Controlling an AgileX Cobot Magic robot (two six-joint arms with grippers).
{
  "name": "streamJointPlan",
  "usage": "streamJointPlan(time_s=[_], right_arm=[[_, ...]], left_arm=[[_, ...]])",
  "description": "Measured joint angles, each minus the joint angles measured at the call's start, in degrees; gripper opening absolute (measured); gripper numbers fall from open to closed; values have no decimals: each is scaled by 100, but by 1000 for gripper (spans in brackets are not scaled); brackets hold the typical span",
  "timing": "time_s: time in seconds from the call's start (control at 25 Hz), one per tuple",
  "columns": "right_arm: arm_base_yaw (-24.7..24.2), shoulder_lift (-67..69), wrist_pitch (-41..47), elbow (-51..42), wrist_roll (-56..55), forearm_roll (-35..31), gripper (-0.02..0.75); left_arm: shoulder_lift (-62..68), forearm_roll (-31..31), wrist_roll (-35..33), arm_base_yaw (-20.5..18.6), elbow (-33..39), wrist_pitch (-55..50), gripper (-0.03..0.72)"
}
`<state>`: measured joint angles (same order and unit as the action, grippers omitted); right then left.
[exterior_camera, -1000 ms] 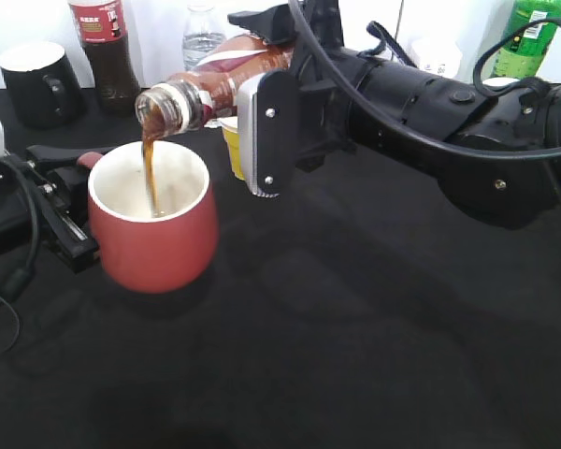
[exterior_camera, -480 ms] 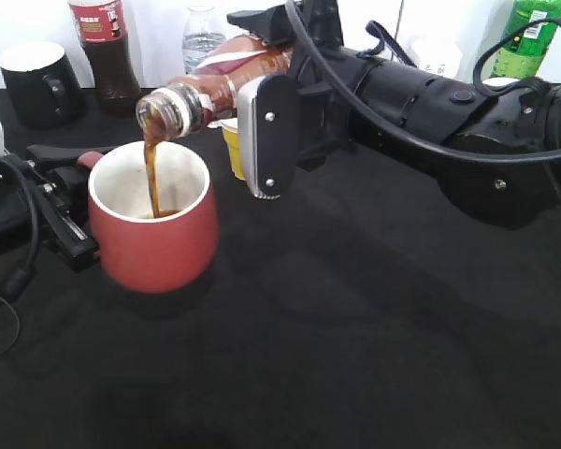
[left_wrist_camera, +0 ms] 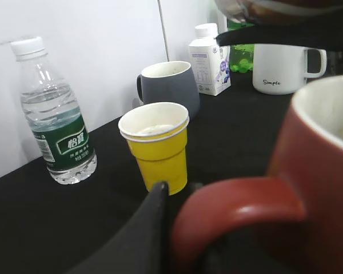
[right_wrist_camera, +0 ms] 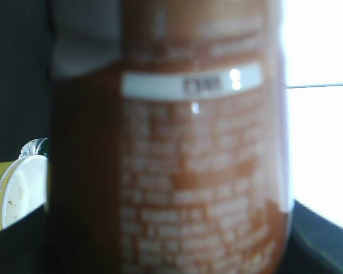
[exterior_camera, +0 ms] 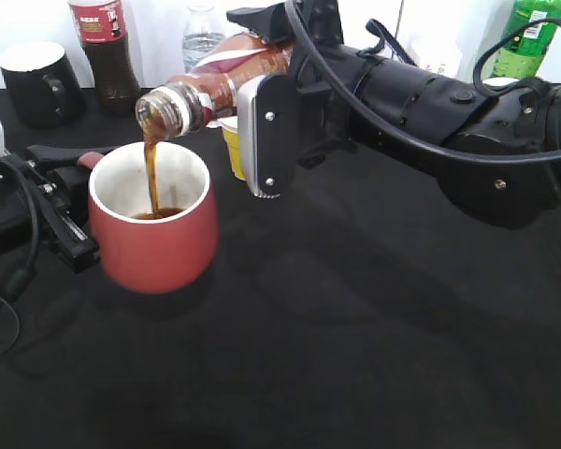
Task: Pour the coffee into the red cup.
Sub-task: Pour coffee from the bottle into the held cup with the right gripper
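The red cup point(exterior_camera: 154, 238) is held up above the black table at the left, white inside, with brown liquid at its bottom. My left gripper point(exterior_camera: 75, 201) is shut on its handle point(left_wrist_camera: 240, 211), which fills the bottom of the left wrist view beside one dark finger point(left_wrist_camera: 151, 228). My right gripper point(exterior_camera: 262, 112) is shut on the coffee bottle point(exterior_camera: 215, 86), tipped mouth-down to the left over the cup. A thin brown stream point(exterior_camera: 151, 173) falls from the mouth into the cup. The bottle's label point(right_wrist_camera: 183, 171) fills the right wrist view.
A small yellow cup point(left_wrist_camera: 157, 145) stands just behind the red cup, partly hidden by the right gripper in the exterior view. A water bottle point(left_wrist_camera: 54, 120), grey mug point(left_wrist_camera: 168, 85), white mug point(left_wrist_camera: 280, 68), black mug point(exterior_camera: 37, 82) and cola bottle point(exterior_camera: 107, 51) line the back.
The stream keeps running and the brown liquid in the cup has risen. The bottle is tipped as before. The left gripper and cup have not moved.
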<state>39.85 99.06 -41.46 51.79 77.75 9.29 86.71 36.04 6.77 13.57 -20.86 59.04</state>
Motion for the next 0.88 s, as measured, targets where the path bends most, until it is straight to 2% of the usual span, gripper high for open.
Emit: streamJointPlan(time_s=[0.88], right_arm=[[0, 0, -53, 0, 241, -5, 529]], left_arm=[[0, 0, 0, 0, 0, -34, 78]])
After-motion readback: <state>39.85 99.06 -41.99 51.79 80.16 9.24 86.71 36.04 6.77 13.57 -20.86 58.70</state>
